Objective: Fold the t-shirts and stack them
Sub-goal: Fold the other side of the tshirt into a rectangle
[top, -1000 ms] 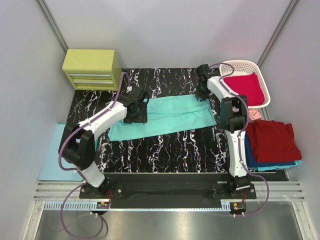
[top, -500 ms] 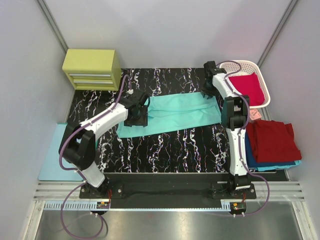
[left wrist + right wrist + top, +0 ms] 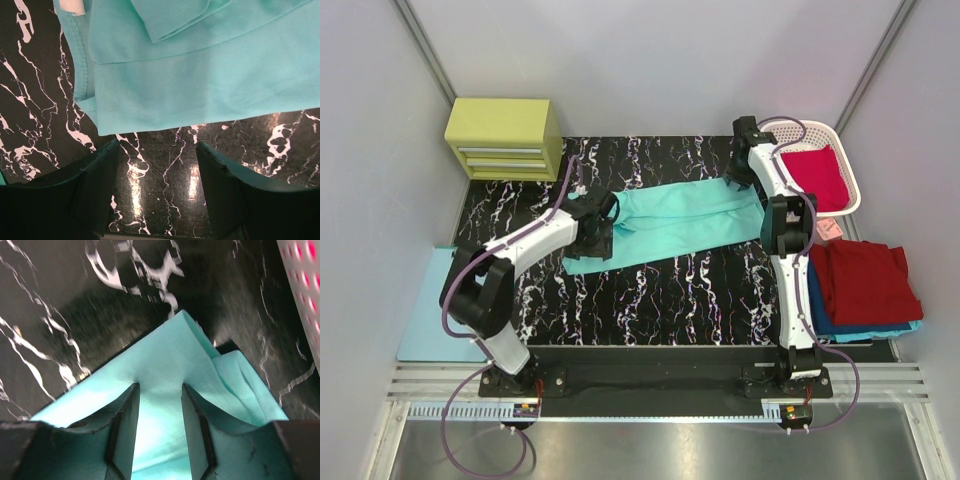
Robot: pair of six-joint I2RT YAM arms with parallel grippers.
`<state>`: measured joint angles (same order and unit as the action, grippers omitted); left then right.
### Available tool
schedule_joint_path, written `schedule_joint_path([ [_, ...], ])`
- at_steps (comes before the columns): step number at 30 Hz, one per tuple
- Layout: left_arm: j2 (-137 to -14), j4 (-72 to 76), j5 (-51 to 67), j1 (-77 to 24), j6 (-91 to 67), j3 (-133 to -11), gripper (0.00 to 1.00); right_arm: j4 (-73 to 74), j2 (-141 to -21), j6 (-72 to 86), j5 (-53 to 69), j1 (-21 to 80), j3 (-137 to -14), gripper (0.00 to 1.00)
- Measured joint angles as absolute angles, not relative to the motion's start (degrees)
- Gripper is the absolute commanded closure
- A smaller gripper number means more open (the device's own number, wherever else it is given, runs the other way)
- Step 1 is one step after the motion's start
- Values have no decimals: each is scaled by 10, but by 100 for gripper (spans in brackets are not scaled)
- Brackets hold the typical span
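Black marble-patterned tabletop (image 3: 660, 290) with a mint-teal cloth t-shirt (image 3: 670, 225) lying as a long folded band across its far half. Left gripper (image 3: 157, 150) sits at the band's left end, jaws apart, holding nothing. Right gripper (image 3: 160, 387) stands over the band's right corner, jaws parted astride the cloth. At right, a dark red t-shirt (image 3: 860, 280) lies on a blue t-shirt (image 3: 817, 310); a crimson t-shirt (image 3: 812, 172) fills the white plastic lattice basket (image 3: 807, 126).
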<state>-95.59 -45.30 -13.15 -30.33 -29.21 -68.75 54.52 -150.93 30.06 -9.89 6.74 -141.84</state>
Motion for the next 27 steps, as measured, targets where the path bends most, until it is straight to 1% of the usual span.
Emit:
schedule_joint_path([
  [3,-979,-452,-140,-303,-292,-689,33,548,-1479,300,-97,71,-1378,52],
  [6,-1028,-452,-146,-301,-291,-705,35,551,-1430,298,-95,80,-1336,51],
  [10,-1093,-449,-142,-287,-292,-746,37,535,-1315,296,-94,108,-1252,51],
  [14,-1128,-449,-138,-261,-292,-795,37,494,-1176,297,-93,144,-1144,50],
  [18,-1157,-451,-138,-239,-292,-835,37,453,-1074,299,-90,162,-1041,50],
  [21,-1161,-451,-139,-229,-294,-840,37,441,-1041,300,-92,162,-979,50],
  [27,-1149,-445,-148,-218,-298,-822,36,432,-1039,300,-96,161,-895,49],
])
